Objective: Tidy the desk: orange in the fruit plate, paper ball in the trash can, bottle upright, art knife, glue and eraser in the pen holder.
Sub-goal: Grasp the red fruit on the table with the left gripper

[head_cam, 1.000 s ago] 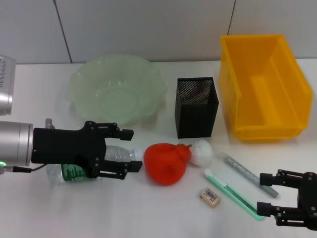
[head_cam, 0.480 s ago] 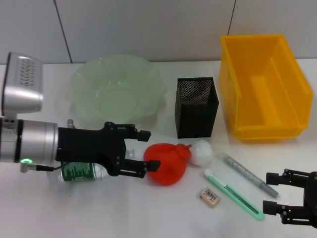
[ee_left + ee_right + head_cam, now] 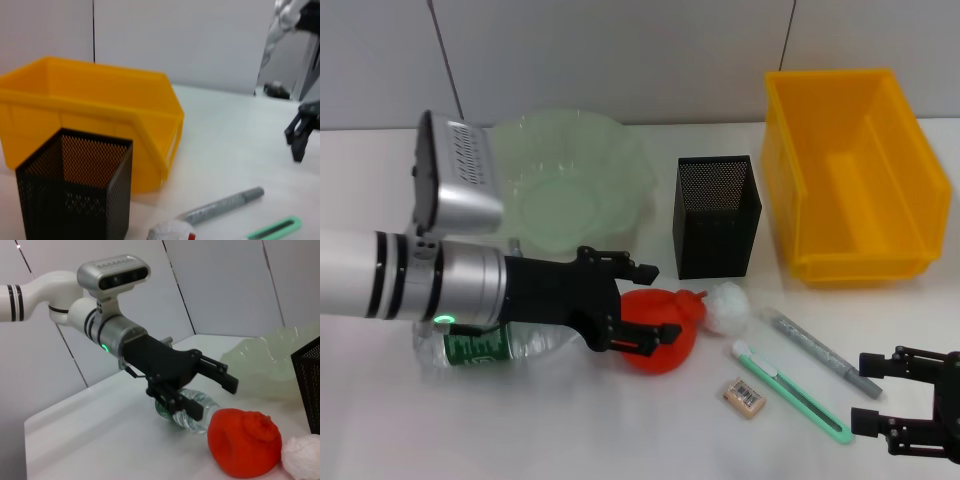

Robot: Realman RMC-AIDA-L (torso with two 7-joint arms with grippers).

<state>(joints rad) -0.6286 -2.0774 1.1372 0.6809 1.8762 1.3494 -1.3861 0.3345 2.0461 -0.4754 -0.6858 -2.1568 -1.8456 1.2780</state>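
Yellow plastic makes the biggest thing here — the trash can [image 3: 850,175] stands open-mouthed at the desk's [image 3: 620,430] back edge, to the right of the pen holder [image 3: 717,215], ready for the paper ball. The fruit plate [image 3: 575,180], wide and pale green, lies on the pen holder's other side, empty, so the orange has a free landing.

The left gripper [image 3: 655,303] reaches in low from the left, fingers apart, with one finger over the orange [image 3: 665,320] and one behind it; by the look of it they are placed to close on the fruit, though no squeeze is made yet. The orange rests on the desk in front of the pen holder, slightly to its left. Beneath the left arm, farther left of the pen holder, the bottle [image 3: 485,345] lies on its side — not yet stood up.

The paper ball [image 3: 727,305] lies just in front of the pen holder, touching or nearly touching the orange. The grey glue stick [image 3: 820,352] and the green art knife [image 3: 790,390] lie slantwise to the front right of the pen holder, the eraser [image 3: 743,396] just beside the knife.

The right gripper [image 3: 910,405] waits well to the front right of the pen holder, fingers apart and empty, probably parked near the small things for its turn.
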